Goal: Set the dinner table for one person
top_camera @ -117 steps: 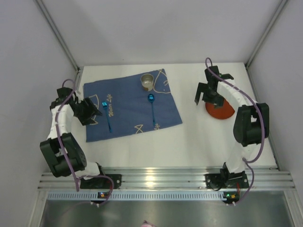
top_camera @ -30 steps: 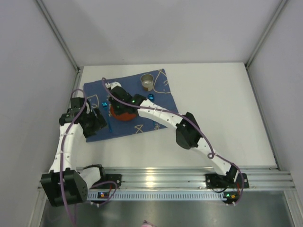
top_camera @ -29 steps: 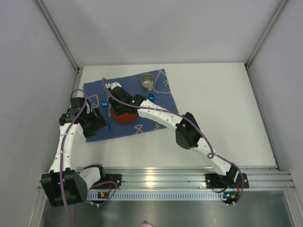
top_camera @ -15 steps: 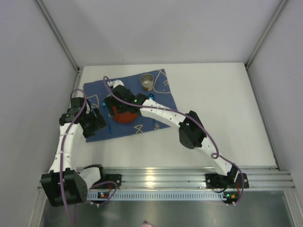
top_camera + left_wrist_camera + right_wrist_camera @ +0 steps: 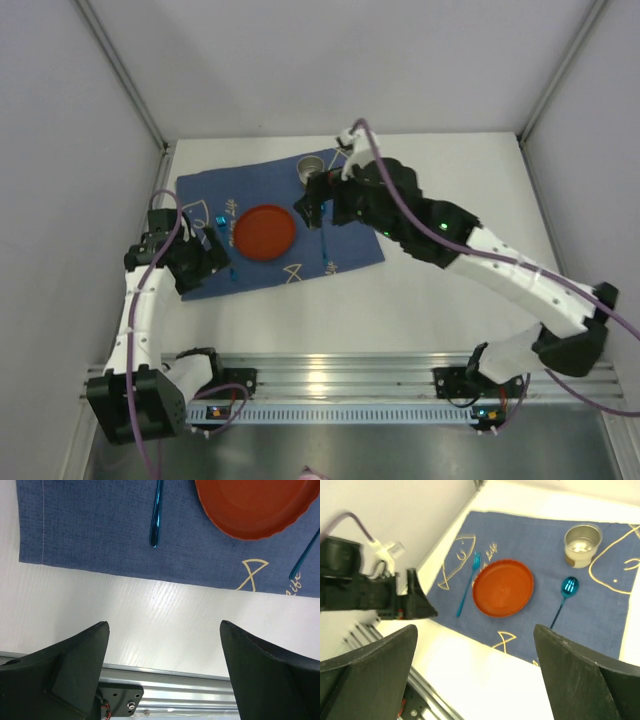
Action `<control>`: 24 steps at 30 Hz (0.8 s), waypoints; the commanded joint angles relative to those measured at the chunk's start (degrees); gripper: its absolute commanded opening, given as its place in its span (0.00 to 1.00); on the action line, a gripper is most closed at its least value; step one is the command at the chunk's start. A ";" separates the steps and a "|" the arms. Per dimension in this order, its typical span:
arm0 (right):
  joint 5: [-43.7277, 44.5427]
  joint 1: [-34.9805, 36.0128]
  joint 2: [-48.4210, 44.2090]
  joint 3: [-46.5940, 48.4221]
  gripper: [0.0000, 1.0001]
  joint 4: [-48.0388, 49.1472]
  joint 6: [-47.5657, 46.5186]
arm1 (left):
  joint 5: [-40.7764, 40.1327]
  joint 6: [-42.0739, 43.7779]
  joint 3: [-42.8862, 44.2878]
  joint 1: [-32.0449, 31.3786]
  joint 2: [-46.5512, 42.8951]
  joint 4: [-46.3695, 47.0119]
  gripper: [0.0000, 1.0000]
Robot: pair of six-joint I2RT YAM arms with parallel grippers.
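The white dinner table (image 5: 450,300) carries a dark blue cloth (image 5: 345,235). An orange plate (image 5: 265,232) lies on the cloth, with a blue fork (image 5: 226,252) to its left and a blue spoon (image 5: 322,235) to its right. A metal cup (image 5: 311,169) stands at the cloth's far edge. My right gripper (image 5: 308,207) is open and empty, raised just right of the plate; its view shows the plate (image 5: 503,587), fork (image 5: 468,584), spoon (image 5: 563,596) and cup (image 5: 580,544). My left gripper (image 5: 205,254) is open and empty at the cloth's left edge, over bare table (image 5: 165,620).
The aluminium rail (image 5: 330,375) runs along the near table edge and shows in the left wrist view (image 5: 165,680). Grey walls close in the left, right and far sides. The left arm (image 5: 365,592) shows in the right wrist view.
My right gripper has let go of the orange plate on the cloth and drawn back up and to the right. The left arm has moved a short way sideways and opened its gripper wider.
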 commanded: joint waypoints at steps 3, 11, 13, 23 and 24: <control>6.85 0.56 -19.99 -19.83 1.00 1.78 4.43 | 3.28 -1.38 -1.32 -0.80 1.20 4.12 0.98; 16.46 0.48 -43.80 -41.47 1.00 4.94 -0.91 | -12.77 3.00 9.84 -5.63 13.78 12.36 0.98; 16.20 0.48 -47.25 -43.92 1.00 4.77 -4.77 | -16.29 7.03 4.87 -5.72 9.59 21.64 0.99; 24.00 0.48 -65.88 -51.31 1.00 1.34 -2.07 | -15.89 17.24 -38.83 -5.72 6.20 96.10 0.99; 24.89 0.48 -66.24 -51.93 1.00 1.25 -2.07 | -16.57 16.90 -41.11 -5.64 10.22 104.84 0.99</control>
